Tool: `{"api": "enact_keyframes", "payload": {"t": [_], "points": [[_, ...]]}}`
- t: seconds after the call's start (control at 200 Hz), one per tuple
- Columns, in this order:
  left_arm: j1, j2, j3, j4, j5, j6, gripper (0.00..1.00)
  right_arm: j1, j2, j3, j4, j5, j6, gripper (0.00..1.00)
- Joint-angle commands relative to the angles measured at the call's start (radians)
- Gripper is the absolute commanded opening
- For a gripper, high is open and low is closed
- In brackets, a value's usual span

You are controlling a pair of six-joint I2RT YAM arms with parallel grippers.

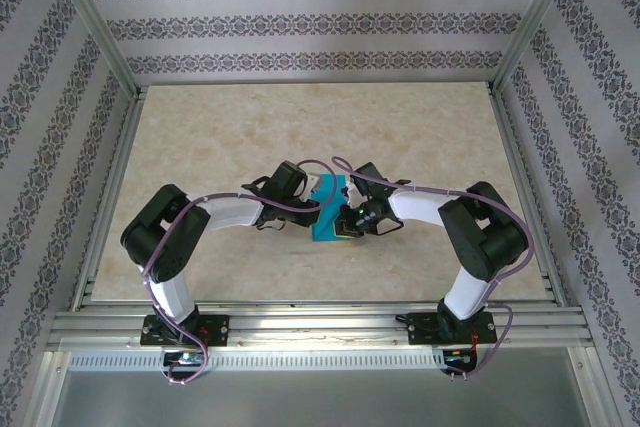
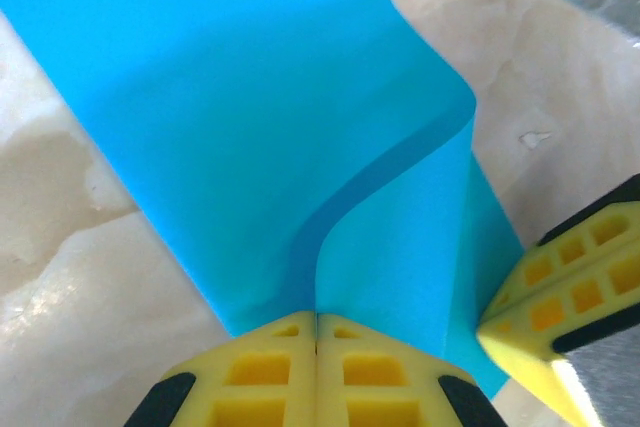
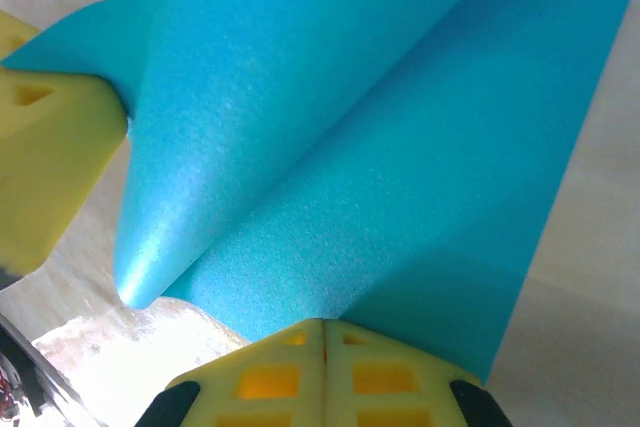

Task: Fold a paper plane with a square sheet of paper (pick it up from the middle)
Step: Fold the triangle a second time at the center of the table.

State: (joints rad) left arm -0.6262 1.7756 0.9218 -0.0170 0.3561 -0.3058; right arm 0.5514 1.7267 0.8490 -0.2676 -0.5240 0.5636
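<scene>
paper: blue sheet of paper (image 1: 328, 215) at the middle of the table (image 1: 300, 127), one flap curled over | left claw (image 2: 317, 332): fingers pressed together, pinching the sheet's edge | right claw (image 3: 323, 332): fingers pressed together, pressing the sheet down just beside the left claw

One teal square sheet of paper (image 1: 326, 223), two robot arms (image 1: 225, 212) (image 1: 415, 205), one marbled table (image 1: 300, 137)

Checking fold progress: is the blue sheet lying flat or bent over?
Bent, not flat: the sheet curves over itself, pinched by the left pincer and held down by the right pincer.
</scene>
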Motion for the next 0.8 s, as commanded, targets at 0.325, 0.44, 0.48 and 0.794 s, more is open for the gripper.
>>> {"api": "enact_keyframes", "payload": {"t": [0.325,0.44,0.48,0.794], "points": [[0.016,0.021,0.033,-0.024,-0.043,0.034,0.02,-0.009,0.007,0.002,-0.073,0.029,-0.016,0.00],[0.016,0.022,0.035,-0.025,-0.051,0.034,0.02,-0.008,0.006,0.004,-0.077,0.028,-0.017,0.00],[0.016,0.022,0.034,-0.026,-0.051,0.034,0.02,-0.009,0.006,0.005,-0.078,0.028,-0.018,0.00],[0.016,0.021,0.029,-0.037,-0.079,0.038,0.02,-0.008,0.002,0.002,-0.077,0.032,-0.015,0.00]]}}
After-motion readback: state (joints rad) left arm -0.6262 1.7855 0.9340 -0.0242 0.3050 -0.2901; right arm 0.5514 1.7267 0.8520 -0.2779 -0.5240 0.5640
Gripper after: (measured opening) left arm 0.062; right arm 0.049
